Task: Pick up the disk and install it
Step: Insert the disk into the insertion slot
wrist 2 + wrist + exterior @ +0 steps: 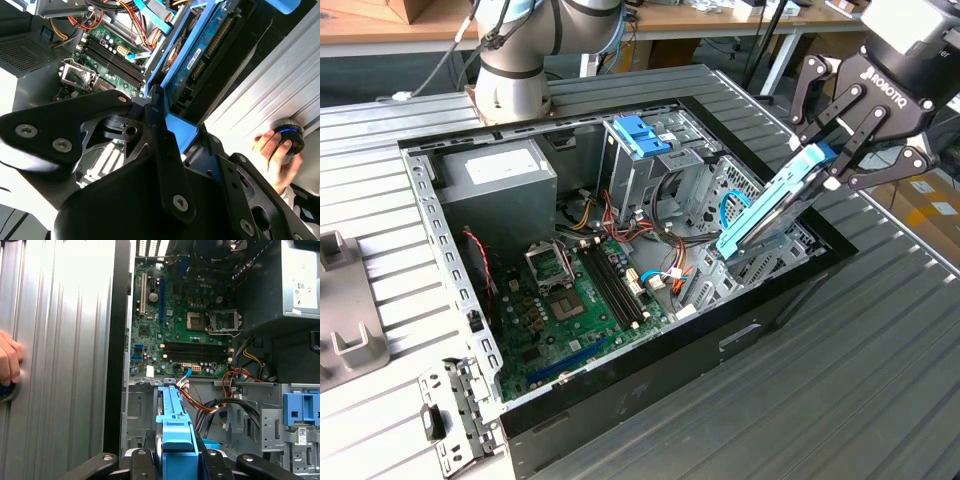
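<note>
Over the open computer case (790,290) lying on the ribbed metal bench (880,380), toward the exterior view's right edge of the case, the disk (772,208) hangs tilted, its lower end dipping into the metal drive bay (740,262) beside the motherboard (585,300), its upper end with the blue tab pinched in the end effector (835,158). The black fingers are closed on that tab end, one on each broad face, which shows in both wrist views where the blue carrier frame runs out from between the pads (176,437). The disk looks stiff and moderately heavy for its size, with a smooth plastic frame that could slip or twist if gripped only at the tip; its exposed circuit side (200,52) and connector edge look fragile, so the frame rails seem the safer place to hold. The arm reaches in from the exterior view's right, wrist angled downward so the disk slants steeply toward the bay. A person's hand (272,155) rests on a round control at the bench edge.
</note>
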### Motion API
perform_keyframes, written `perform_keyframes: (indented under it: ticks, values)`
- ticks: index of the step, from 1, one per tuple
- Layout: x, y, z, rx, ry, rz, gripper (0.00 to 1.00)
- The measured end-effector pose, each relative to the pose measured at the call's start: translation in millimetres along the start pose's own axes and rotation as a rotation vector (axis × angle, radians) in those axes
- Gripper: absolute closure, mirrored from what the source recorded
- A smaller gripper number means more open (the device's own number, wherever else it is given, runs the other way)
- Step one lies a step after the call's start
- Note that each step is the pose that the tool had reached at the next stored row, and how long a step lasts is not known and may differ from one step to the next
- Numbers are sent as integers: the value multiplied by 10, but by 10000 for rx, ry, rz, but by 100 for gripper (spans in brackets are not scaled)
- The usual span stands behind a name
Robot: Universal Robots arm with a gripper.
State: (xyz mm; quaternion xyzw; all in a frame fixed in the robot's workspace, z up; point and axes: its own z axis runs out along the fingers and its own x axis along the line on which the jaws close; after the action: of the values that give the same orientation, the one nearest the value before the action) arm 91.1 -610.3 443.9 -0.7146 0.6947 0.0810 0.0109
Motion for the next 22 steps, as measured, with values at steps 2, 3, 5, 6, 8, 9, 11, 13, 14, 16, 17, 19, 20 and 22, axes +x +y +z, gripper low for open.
perform_keyframes:
  ticks: [2, 3, 5, 6, 8, 9, 11, 13, 14, 16, 17, 19, 20, 22]
  values:
    - [1, -3, 11, 1, 0, 7, 63]
    - [1, -4, 14, 1, 0, 9, 63]
    - [3, -6, 24, 2, -1, 14, 63]
    - [4, -9, 31, 3, -2, 16, 63]
    - [6, -17, 50, 3, -2, 22, 63]
    - [7, -25, 54, 4, -1, 27, 63]
    - [9, -37, 62, 6, -1, 41, 63]
    - [11, -53, 76, 13, -3, 80, 63]
    - [11, -56, 80, 12, -6, 91, 63]
    - [12, -68, 83, 14, -9, 97, 63]
    - [12, -75, 83, 13, -9, 99, 63]
    - [12, -79, 81, 14, -10, 100, 63]
    - [12, -81, 78, 14, -10, 100, 63]
    - [10, -80, 57, 14, -14, 100, 63]
